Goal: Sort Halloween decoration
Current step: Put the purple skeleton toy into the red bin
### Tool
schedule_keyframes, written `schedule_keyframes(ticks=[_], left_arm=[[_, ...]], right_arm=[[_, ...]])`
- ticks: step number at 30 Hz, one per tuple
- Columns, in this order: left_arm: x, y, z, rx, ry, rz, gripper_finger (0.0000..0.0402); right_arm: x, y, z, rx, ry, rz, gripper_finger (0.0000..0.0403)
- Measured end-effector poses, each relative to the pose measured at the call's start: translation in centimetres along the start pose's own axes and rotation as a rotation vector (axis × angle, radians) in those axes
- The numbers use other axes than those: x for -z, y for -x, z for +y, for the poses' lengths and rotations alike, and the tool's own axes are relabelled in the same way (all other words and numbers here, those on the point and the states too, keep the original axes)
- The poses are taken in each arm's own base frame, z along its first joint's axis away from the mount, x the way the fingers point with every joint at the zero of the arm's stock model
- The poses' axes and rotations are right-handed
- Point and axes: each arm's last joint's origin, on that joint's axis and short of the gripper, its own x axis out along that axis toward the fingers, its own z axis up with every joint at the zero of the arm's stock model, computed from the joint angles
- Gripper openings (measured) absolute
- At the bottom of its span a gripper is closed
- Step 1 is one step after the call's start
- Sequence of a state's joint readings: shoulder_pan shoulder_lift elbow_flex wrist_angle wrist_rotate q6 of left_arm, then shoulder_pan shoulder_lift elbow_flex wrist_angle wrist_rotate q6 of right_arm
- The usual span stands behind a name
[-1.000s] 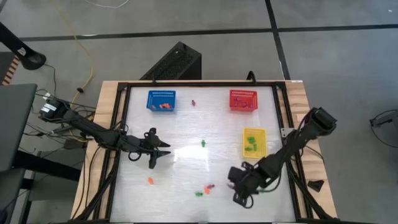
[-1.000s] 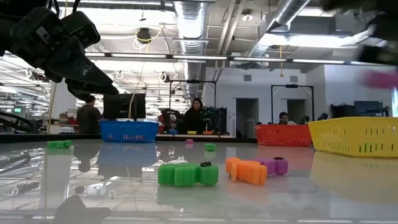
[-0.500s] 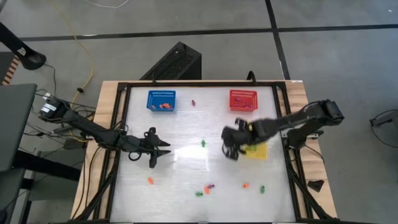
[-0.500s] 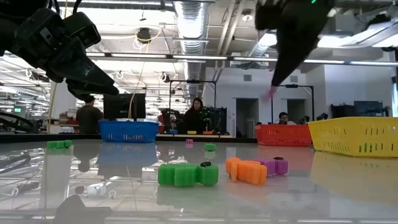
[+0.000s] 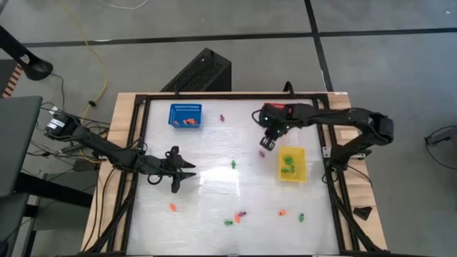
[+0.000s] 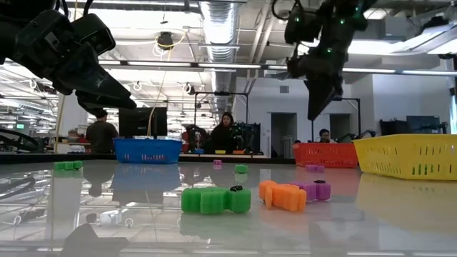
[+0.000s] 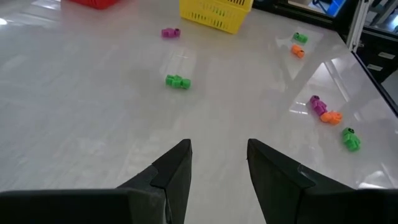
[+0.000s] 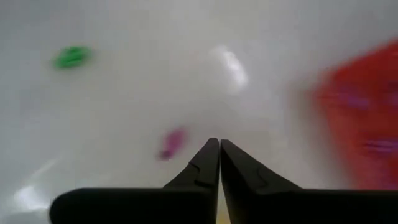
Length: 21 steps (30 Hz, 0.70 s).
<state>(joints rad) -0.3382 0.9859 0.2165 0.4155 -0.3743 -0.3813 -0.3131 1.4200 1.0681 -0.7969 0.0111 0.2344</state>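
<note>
- Step in hand: sorting purple pieces. The right gripper [image 5: 265, 145] hangs over the table [image 5: 214, 193] between the red basket [image 5: 280, 118] and the yellow basket [image 5: 292, 165], fingers pressed together on nothing.
- Purple trinket [image 8: 171, 142]: lies on the table just short of the red basket, apparently missed.
- Left gripper [image 5: 187, 173]: waits near the left edge, jaws apart and empty.
- Remaining Halloween decoration [image 5: 238, 217]: scattered toward the edge opposite the blue basket [image 5: 186, 115].
- Next move, as judged: descend, open, and regrasp the purple trinket.
- Hard to make out: basket contents, and the trinket itself in the high view.
</note>
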Motion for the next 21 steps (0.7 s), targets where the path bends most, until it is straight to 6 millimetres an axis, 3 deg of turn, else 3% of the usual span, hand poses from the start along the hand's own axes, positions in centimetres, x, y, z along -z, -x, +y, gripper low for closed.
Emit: schedule_keyframes(ticks=[3,12,17,21], left_arm=[[0.0,0.0,0.0,0.000,-0.003,0.002,0.0144],[0.1,0.0,0.1,-0.011,-0.007,0.005,0.0144],[0.1,0.0,0.1,-0.011,-0.006,0.004,0.0144],[0.1,0.0,0.1,-0.011,-0.005,0.003,0.0144]], right_arm=[[0.7,-1.0,1.0,-0.117,-0.030,0.003,0.0059],[2.7,-2.9,4.3,-0.171,-0.154,0.005,0.0066],[2.6,-3.0,4.2,-0.142,-0.227,-0.022,0.0075],[2.7,-3.0,4.0,-0.094,-0.295,-0.033,0.0105]])
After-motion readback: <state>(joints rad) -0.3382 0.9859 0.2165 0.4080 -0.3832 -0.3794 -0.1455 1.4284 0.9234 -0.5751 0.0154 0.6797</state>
